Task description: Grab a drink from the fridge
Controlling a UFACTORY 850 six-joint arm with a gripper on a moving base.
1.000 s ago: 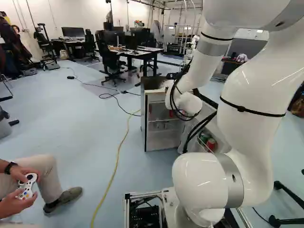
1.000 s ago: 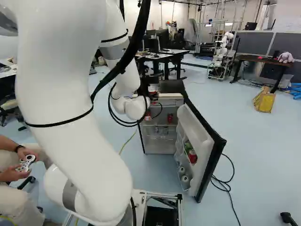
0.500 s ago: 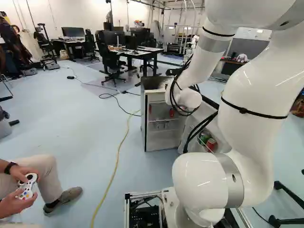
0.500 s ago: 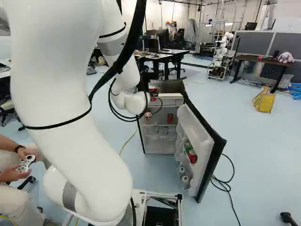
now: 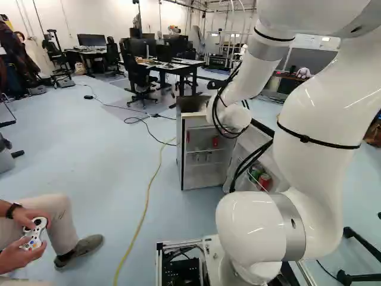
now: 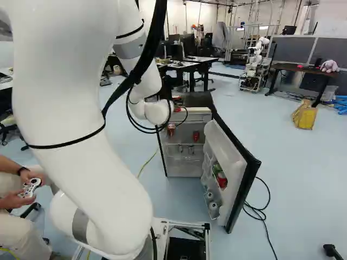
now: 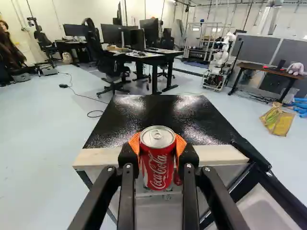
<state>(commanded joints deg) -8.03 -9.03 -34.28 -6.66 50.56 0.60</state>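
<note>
So the gripper [image 6: 177,101] is closed on a red soda can [image 7: 158,165], orange pads [image 7: 181,144] pressed to both sides, can upright. In the wrist view it lines up with the pale front edge [image 7: 98,157] of the fridge top; can't tell how much air is between them. The top [image 7: 153,117] itself is black and pretty shiny, with speckled glare. Under that the fridge [image 6: 180,164] is wide open, with another red can [image 6: 196,136] on a shelf, and the door [image 6: 238,162] has green and red cans in its rack. Floor [image 5: 107,155] is pale blue, with a yellow cable [image 5: 144,208] running along it left of the fridge. Further back: black desks [image 7: 160,58] with monitors, office chairs, another robot [image 7: 219,60], plus a brown desk [image 7: 268,70] with a plush toy [image 7: 295,68] on it and a yellow bag [image 7: 278,120] nearby.
</note>
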